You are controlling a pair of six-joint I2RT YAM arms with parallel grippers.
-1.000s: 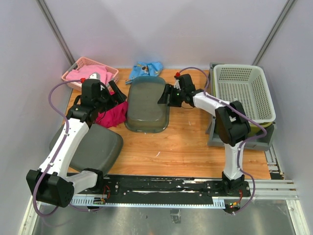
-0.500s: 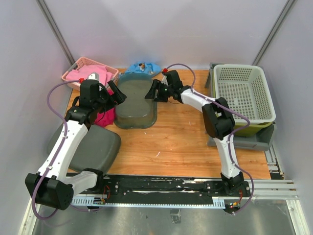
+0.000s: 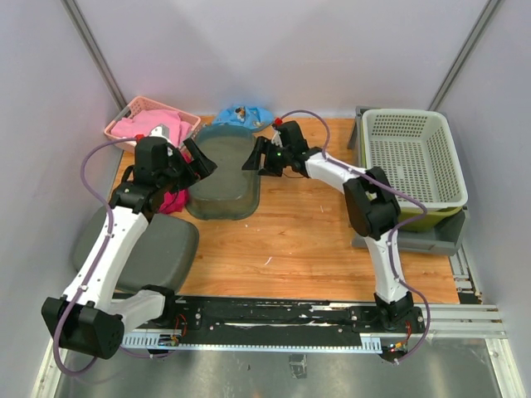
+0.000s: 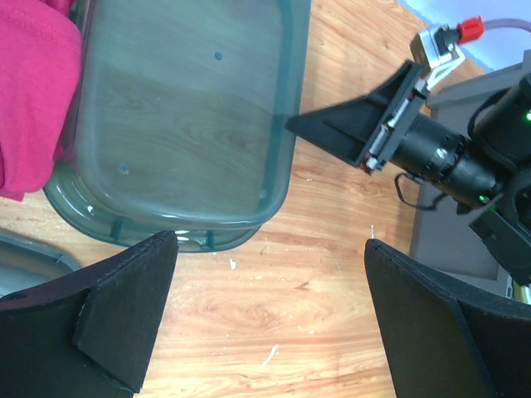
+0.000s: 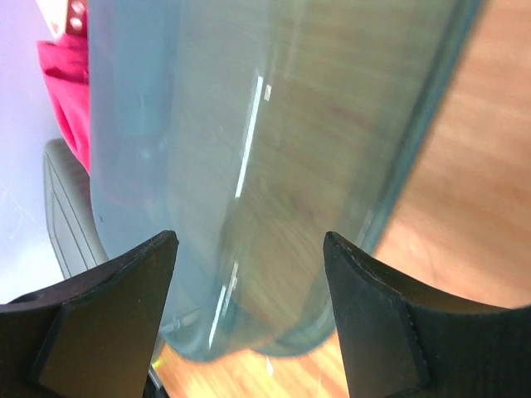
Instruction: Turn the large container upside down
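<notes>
Item: crate (image 3: 440, 242), light grey, solid-walled. It stood upright at the table's right edge, not yet turned. Its long axis ran from the near edge to the far one.

Contents: a green bin (image 3: 427, 218) nested in the crate, with a white basket (image 3: 411, 157) on top of the bin. Judged: both would have to come out before the crate could go over.

Right gripper (image 3: 255, 159): jaws wide, holding nothing. It was reached left across the table to the right rim of a clear tub (image 3: 222, 170). Whether a finger touched that rim could not be told.

Left gripper (image 4: 270, 240): jaws at their widest, empty, hovering over the tub's left side.

Key relation: the crate lay to the right of both pairs of jaws and well apart from them. The right arm's base stood just beside the crate's near end, so that arm was judged the nearer one.

Also present: red cloth (image 4: 33, 91) touching the tub's left side.
</notes>
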